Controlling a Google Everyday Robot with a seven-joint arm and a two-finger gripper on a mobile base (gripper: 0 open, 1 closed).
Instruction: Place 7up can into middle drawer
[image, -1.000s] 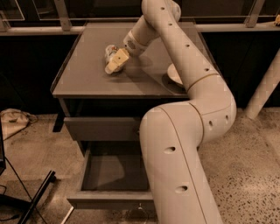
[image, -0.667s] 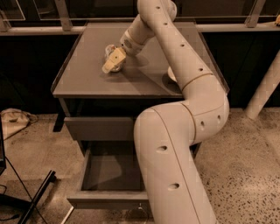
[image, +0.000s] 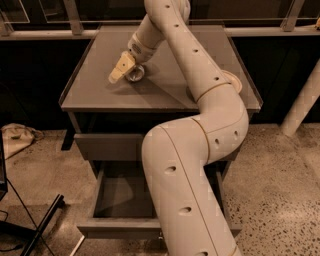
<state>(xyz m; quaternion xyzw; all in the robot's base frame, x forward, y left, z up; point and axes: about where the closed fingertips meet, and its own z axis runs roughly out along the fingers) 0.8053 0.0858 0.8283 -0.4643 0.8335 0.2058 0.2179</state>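
Can (image: 135, 75) on the cabinet top, left of centre and toward the back, upright as far as the dim view allows; only its silvery top shows plainly.

Arm (image: 190, 165): fills the frame's middle, rising from bottom centre, bending at right, then reaching back and left over the top. It hides the right part of both drawers.

Cabinet (image: 100, 92): flat grey top with a low raised edge at left and right.

Middle drawer (image: 110, 230): pulled out, the visible part of its floor bare, directly below and forward of the can. Upper drawer (image: 107, 146) closed above it.

Bowl (image: 234, 80): at the right edge of the top, half hidden behind the arm, well apart from the can.

Gripper (image: 119, 70): angled down to the left, its tip just beside the can on the can's left. It does not have the can pinched yet; its jaws are still wide open.

Step in hand, by my reading: securing the can before the carry. To do it well:
- Take the can around its body, below the rim, and squarely, since thin aluminium slips or dents under a skewed squeeze.
- Lift straight up first, clearing the top's raised edge before swinging forward.
- Bring it out past the closed upper drawer's front, then down into the open drawer's left side.
- Set it upright on the floor and release low, so it neither topples nor rolls.
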